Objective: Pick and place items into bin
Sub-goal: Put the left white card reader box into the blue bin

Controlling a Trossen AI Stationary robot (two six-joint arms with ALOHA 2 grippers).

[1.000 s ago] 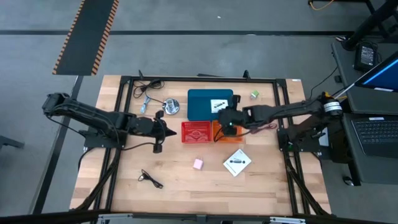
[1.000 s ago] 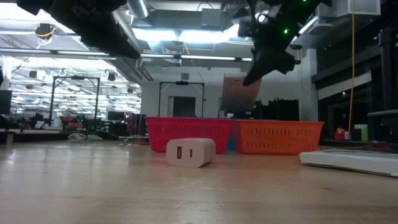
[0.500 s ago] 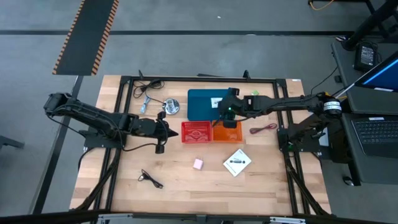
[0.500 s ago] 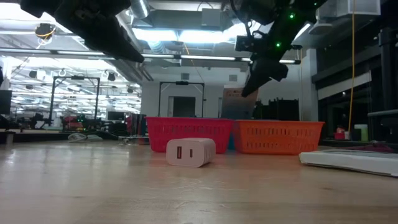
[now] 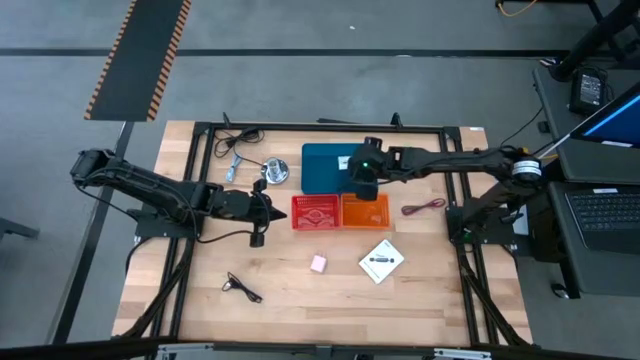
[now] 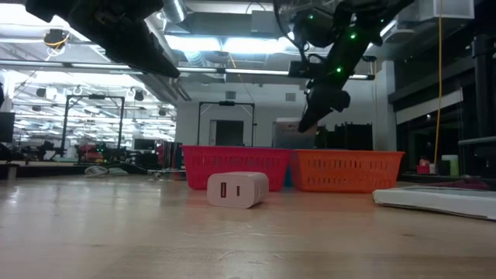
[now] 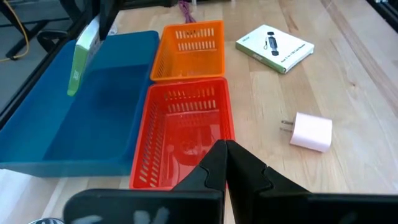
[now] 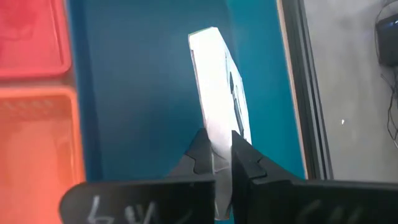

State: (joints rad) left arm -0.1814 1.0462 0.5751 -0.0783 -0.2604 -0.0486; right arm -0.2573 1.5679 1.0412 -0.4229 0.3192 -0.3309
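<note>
Wooden table (image 5: 200, 285) beneath bright workshop ceiling lights (image 6: 232, 43)

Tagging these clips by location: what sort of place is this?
Probably a robotics lab or workshop: a wooden table inside a black metal frame, sorting bins on it, and a large hall with ceiling lights and equipment racks behind.

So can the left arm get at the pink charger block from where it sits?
Probably yes. The left gripper hangs shut and empty beside the red basket, and bare table separates it from the pink charger block; nothing stands between.
</note>
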